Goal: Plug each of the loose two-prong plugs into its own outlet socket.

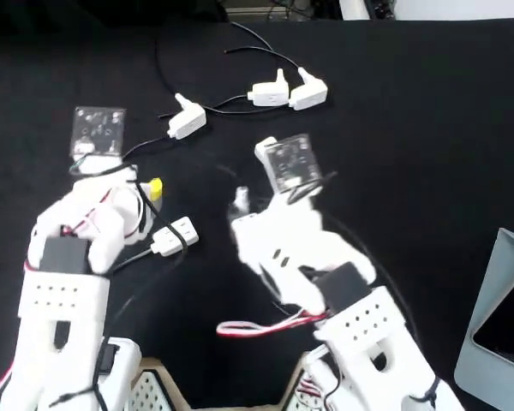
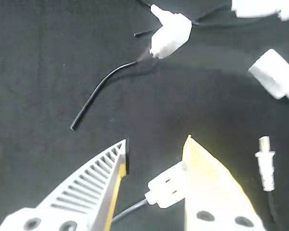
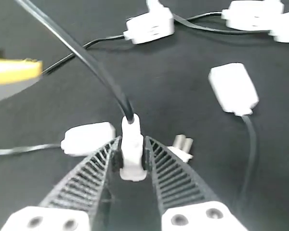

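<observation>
My right gripper (image 3: pixel 132 143) is shut on a white plug (image 3: pixel 132 149) whose black cable rises away from it; in the high view this gripper (image 1: pixel 242 214) is at the table's middle. A loose two-prong plug (image 3: pixel 183 147) lies just beside it. A white outlet socket (image 3: pixel 86 138) lies close on the other side. My left gripper (image 2: pixel 156 144) stands open over that socket (image 2: pixel 166 190), which lies on the table below. The same socket (image 1: pixel 176 235) shows beside the left arm in the high view.
Further sockets with black cables lie at the back: one (image 1: pixel 187 120) left of centre, two (image 1: pixel 270 90) (image 1: pixel 308 92) together. A white block (image 3: pixel 233 88) on a cable lies near the right arm. A grey box (image 1: pixel 501 317) stands at the right edge.
</observation>
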{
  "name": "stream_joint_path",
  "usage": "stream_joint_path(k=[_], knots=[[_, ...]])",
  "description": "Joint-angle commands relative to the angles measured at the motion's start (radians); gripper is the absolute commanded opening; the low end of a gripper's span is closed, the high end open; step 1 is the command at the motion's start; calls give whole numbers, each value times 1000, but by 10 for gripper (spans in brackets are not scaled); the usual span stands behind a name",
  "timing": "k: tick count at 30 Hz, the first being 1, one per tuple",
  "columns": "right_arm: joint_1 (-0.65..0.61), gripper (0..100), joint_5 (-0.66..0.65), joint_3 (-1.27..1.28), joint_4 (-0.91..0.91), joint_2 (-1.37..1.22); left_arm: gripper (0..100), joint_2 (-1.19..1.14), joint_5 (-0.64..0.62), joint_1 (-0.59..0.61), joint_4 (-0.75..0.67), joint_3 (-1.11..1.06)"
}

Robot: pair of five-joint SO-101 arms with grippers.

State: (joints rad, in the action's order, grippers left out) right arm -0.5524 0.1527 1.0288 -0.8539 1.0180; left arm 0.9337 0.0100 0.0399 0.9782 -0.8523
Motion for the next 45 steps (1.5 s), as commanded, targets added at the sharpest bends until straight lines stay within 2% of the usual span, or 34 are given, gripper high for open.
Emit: stream_joint_path(k=[1, 5, 12, 23, 34, 43, 45], knots=[[-101, 11, -9, -64, 2, 22, 191, 126, -89, -47, -2, -36], [-169, 11, -9, -64, 3, 22, 191, 241, -101, -108, 2, -90], [-176, 11, -8, -58, 2, 19, 195, 489, -92, -188, 8, -185], [-176, 11, -8, -42, 3, 15, 196, 712, 63, -344, 115, -246], [-215, 11, -8, -79, -11, 22, 192, 718, 68, -145, 112, -257], [-292, 11, -8, -96, -3, 22, 195, 718, 68, -147, 110, -255], [-307, 11, -9, -96, -3, 22, 195, 724, 74, -177, 114, -254]])
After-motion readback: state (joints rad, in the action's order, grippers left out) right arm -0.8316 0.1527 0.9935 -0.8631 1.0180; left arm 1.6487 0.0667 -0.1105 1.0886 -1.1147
